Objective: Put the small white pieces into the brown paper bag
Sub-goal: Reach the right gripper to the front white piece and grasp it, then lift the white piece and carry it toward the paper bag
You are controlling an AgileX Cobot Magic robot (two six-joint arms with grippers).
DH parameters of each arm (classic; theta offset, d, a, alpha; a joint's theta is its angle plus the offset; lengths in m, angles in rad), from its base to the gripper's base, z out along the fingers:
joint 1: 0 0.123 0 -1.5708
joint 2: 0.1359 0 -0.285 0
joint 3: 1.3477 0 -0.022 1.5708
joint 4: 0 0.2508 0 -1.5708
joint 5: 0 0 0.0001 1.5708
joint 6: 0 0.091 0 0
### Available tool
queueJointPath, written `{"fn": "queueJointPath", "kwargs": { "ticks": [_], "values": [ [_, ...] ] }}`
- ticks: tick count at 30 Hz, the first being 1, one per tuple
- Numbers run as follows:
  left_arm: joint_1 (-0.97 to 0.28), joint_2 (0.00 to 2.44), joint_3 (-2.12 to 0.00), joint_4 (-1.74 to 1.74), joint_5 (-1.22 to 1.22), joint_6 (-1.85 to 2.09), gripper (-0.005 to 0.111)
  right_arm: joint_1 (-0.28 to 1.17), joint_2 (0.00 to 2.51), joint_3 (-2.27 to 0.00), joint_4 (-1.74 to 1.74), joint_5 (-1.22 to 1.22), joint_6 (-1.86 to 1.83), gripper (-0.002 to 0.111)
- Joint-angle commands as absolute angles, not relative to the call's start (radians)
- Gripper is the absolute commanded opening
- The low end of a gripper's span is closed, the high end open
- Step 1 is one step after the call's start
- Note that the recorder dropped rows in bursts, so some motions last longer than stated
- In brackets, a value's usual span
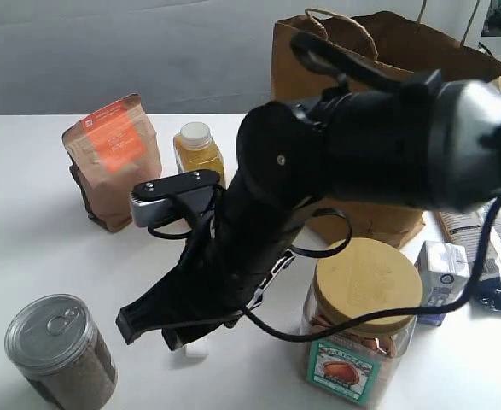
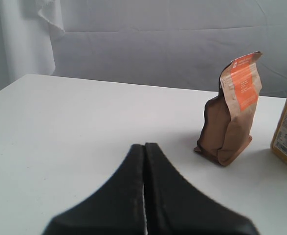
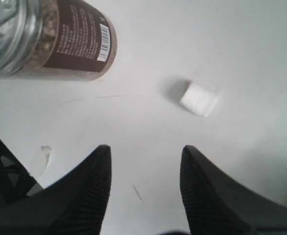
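With our right fingers (image 3: 97,169) spread near it and left fingers (image 2: 128,171) pressed together, we judge the small white piece (image 3: 198,99) light and soft, best pinched gently across its sides.

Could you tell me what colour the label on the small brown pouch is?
Orange label; clearest in the left wrist view.

One small white piece (image 3: 198,99) seen: stubby, soft-looking, lying loose just ahead of open right claw (image 3: 145,156), untouched, slightly off its centreline. Tall brown paper bag (image 1: 284,68): upright, mouth open, twisted handles raised, well behind claw.
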State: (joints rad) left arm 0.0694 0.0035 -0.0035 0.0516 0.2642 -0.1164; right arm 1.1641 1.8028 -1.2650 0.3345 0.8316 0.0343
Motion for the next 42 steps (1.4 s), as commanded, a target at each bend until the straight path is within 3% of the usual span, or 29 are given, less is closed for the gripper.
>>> {"fn": "queueJointPath", "kwargs": {
  "ticks": [1,30,32,37,42],
  "values": [
    [0.065,0.0,0.0,0.044,0.259,-0.12,0.0,1.168,1.864,-1.265,0.352,0.759,0.037,0.043],
    [0.065,0.0,0.0,0.044,0.259,-0.12,0.0,1.166,2.054,-1.265,0.243,0.629,0.137,0.042],
    [0.065,0.0,0.0,0.044,0.259,-0.12,0.0,1.166,2.054,-1.265,0.243,0.64,0.139,0.035],
    [0.065,0.0,0.0,0.044,0.259,-0.12,0.0,1.166,2.054,-1.265,0.243,0.647,0.139,0.002],
    [0.065,0.0,0.0,0.044,0.259,-0.12,0.0,1.166,2.05,-1.265,0.243,0.67,0.141,0.0]
  ]
}}
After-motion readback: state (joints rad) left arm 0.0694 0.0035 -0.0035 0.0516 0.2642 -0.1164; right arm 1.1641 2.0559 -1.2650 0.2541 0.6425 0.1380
